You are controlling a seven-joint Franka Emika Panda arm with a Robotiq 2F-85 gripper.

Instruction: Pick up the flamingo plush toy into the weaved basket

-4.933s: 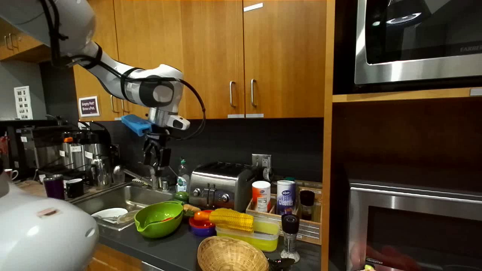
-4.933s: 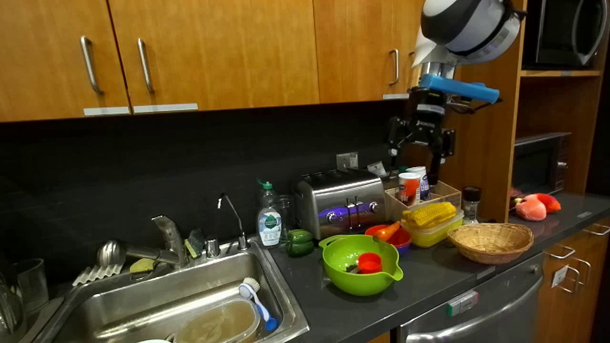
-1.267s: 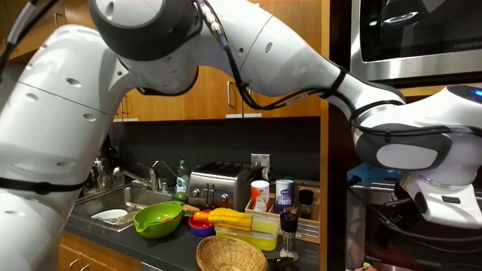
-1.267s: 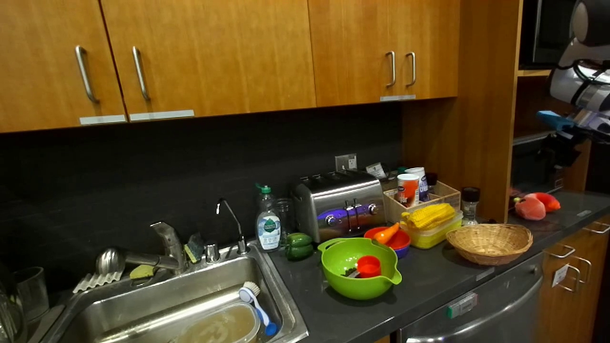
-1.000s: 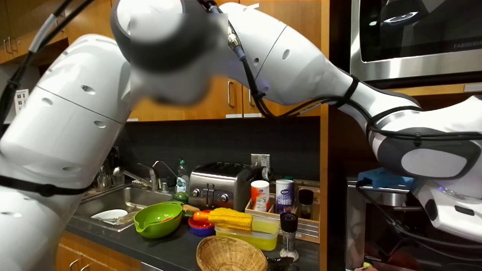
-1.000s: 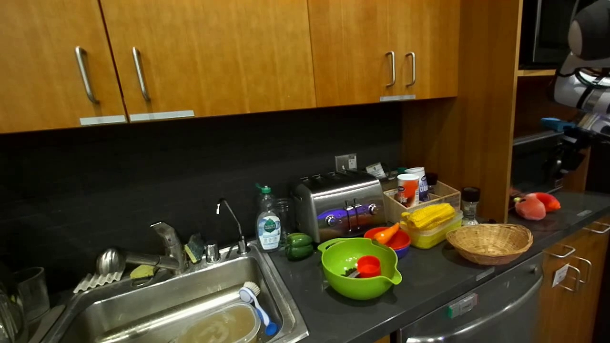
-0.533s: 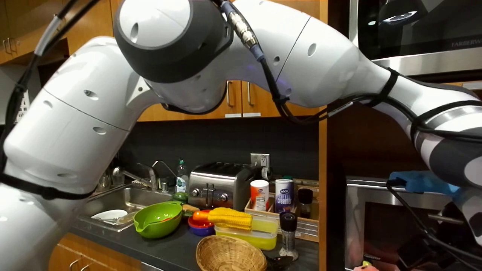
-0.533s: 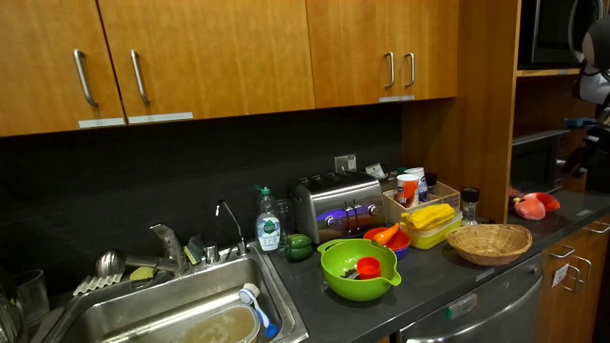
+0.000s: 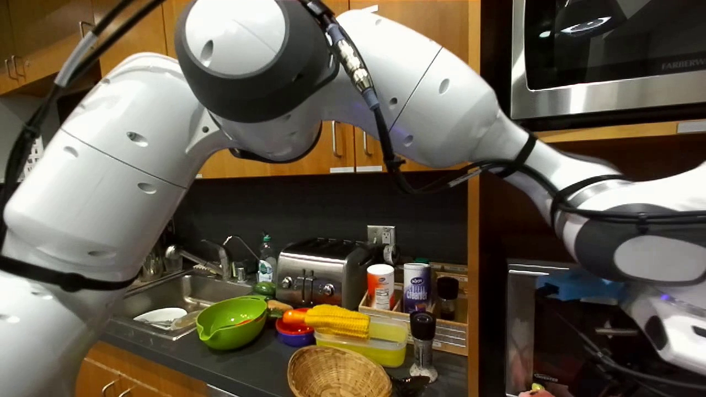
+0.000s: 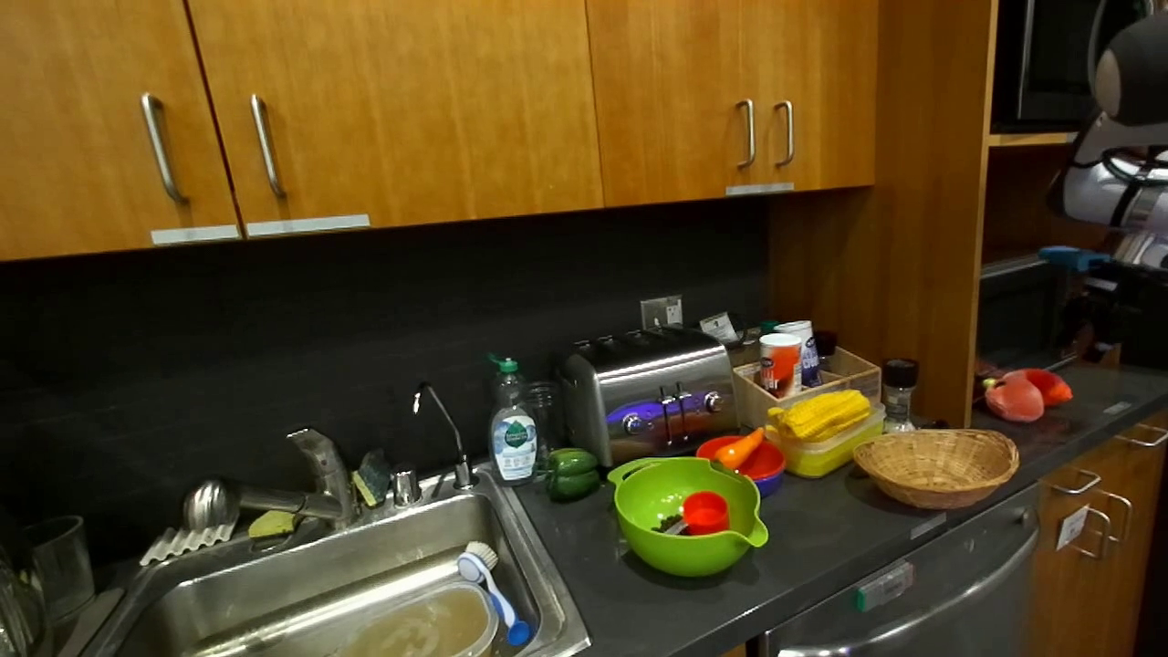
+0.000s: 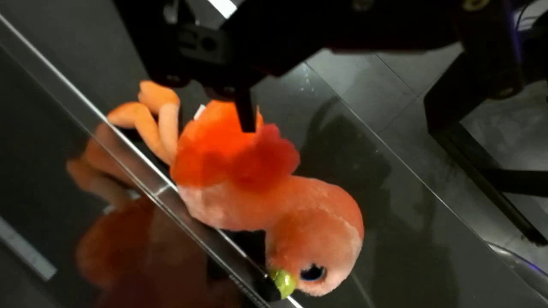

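The flamingo plush toy (image 11: 257,205) lies on its side on the dark counter against the lower microwave's front. It is pink with an orange-red rear, orange legs and a yellow-green beak. It shows in an exterior view (image 10: 1015,400); only its head (image 9: 535,391) shows at a bottom edge. My gripper (image 11: 342,122) is wide open and empty. One finger (image 11: 247,115) overlaps the toy's orange rear in the wrist view; I cannot tell whether it touches. In an exterior view the gripper is a dark blur above the toy. The weaved basket (image 10: 940,467), also here (image 9: 337,375), holds nothing visible.
The lower microwave (image 9: 524,325) stands right beside the toy. A wooden partition (image 10: 922,228) rises between toy and toaster. A pepper grinder (image 9: 423,344), yellow container (image 9: 380,347), corn (image 10: 821,415) and green bowl (image 10: 689,520) stand near the basket. The counter's front edge is close.
The arm has swung from over the toaster side to the microwave side. In the last half second the gripper has shifted slightly left and down. The toy and basket have not moved.
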